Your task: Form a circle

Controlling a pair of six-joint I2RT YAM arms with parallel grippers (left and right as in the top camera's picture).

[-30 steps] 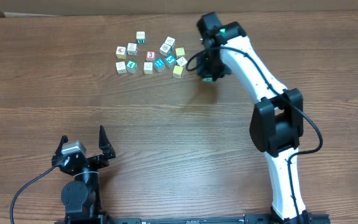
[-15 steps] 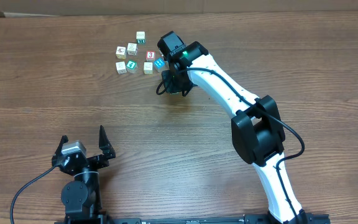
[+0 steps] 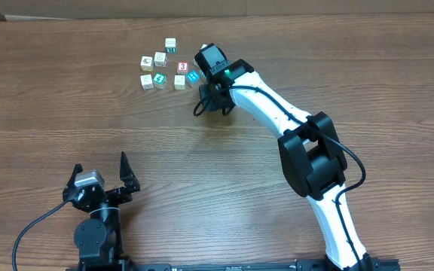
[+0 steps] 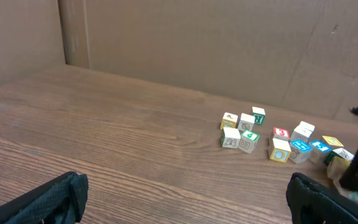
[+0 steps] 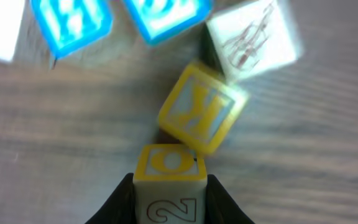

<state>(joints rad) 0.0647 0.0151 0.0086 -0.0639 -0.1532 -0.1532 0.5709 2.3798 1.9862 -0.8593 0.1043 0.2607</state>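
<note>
My right claw: pinching yellow O block. Hazard: it touches tilted K block; my shove could knock that away

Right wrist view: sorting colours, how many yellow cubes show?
2: the O cube in the right gripper, the tilted K cube just beyond; others may be hidden.
</note>
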